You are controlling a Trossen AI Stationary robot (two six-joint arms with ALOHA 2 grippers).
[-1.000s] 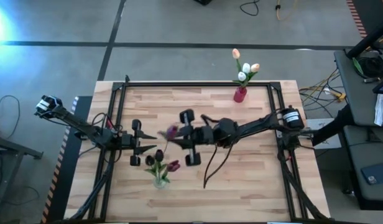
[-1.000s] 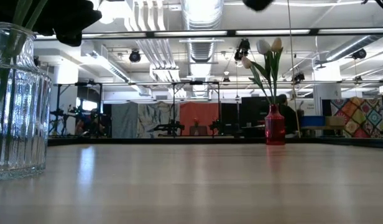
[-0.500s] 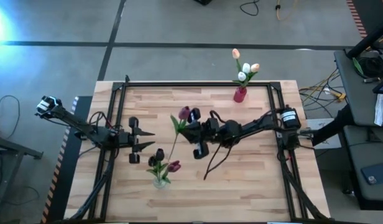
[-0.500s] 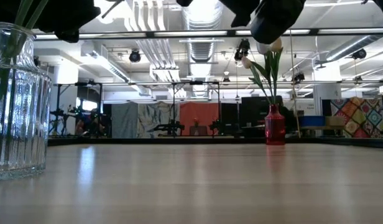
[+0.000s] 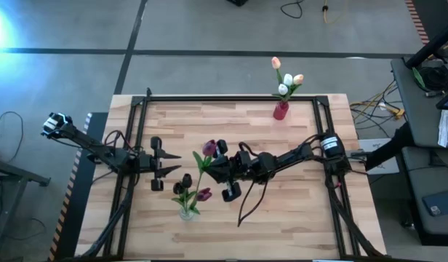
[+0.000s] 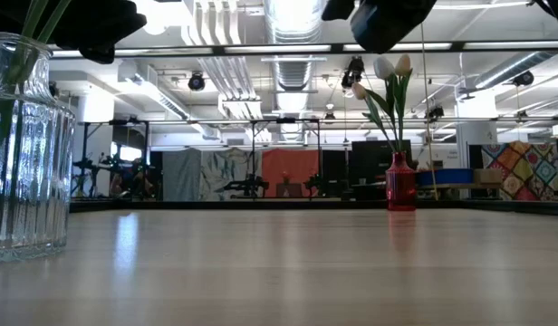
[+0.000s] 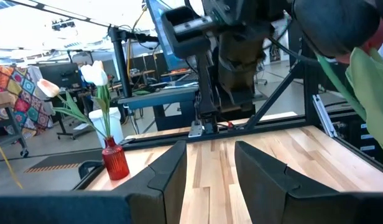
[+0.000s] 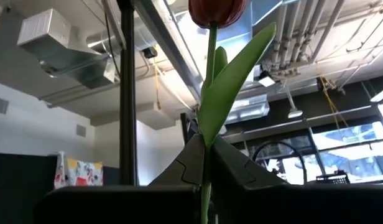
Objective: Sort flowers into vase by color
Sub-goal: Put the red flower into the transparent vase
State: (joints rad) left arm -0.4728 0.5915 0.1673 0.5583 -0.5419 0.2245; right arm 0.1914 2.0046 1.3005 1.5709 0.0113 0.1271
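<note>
Right now we are holding a maroon tulip (image 5: 208, 148) in our right hand (image 5: 212, 169), over the middle of the wooden tabletop (image 5: 297, 204); the right wrist view shows the two fingers (image 8: 232, 167) pinching the green stem (image 8: 209, 56), with the dark red head rising above a broad leaf (image 8: 232, 78). From above, that stem is slanting down from the head toward the clear glass vase (image 5: 187, 211), which is standing near the front edge of the tabletop and is already carrying three other dark tulips (image 5: 203, 194). In the low view this ribbed glass vase (image 6: 25, 149) is filling the near side, with green stems showing inside it. At the far edge of the tabletop a small red vase (image 5: 281, 110) is holding the pale flowers (image 5: 285, 78), white and peach heads on green stems; the left wrist view is picking up the same red vase (image 7: 115, 159) and its white blooms. Our left hand (image 5: 173, 164) is hovering just beside the glass vase, its fingers (image 7: 166, 171) spread apart and gripping nothing.
</note>
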